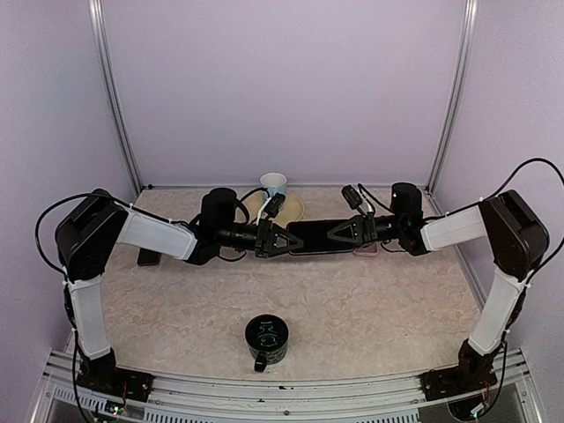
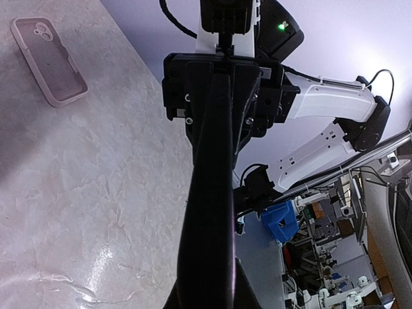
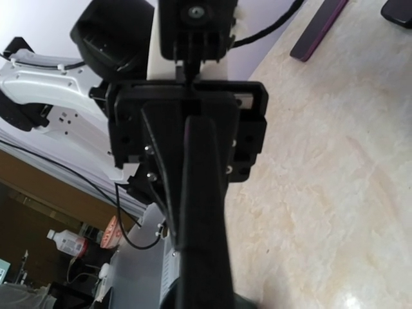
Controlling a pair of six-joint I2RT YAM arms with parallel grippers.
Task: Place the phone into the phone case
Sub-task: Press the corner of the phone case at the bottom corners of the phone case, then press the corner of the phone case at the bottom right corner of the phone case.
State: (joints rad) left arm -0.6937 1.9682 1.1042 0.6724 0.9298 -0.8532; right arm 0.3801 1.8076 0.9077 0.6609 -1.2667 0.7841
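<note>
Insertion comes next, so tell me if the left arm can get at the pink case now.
Probably not: the left gripper is shut on the phone, shared with the right gripper; the pink case lies apart on the table.

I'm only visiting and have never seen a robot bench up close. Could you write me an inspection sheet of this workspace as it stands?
Surface: beige marbled tabletop, glossy in places.
Job's things: slim black phone held off the table between the two arms; pale pink phone case lying flat on the table, apart from the phone.
Clutter: light blue cup, tan plate, dark green mug, dark flat slab at the left.
Grippers: left gripper and right gripper each shut on one end of the phone.
Cables: black cables loop beside both arms, away from the phone.
Surroundings: lilac walls, metal frame posts.
</note>
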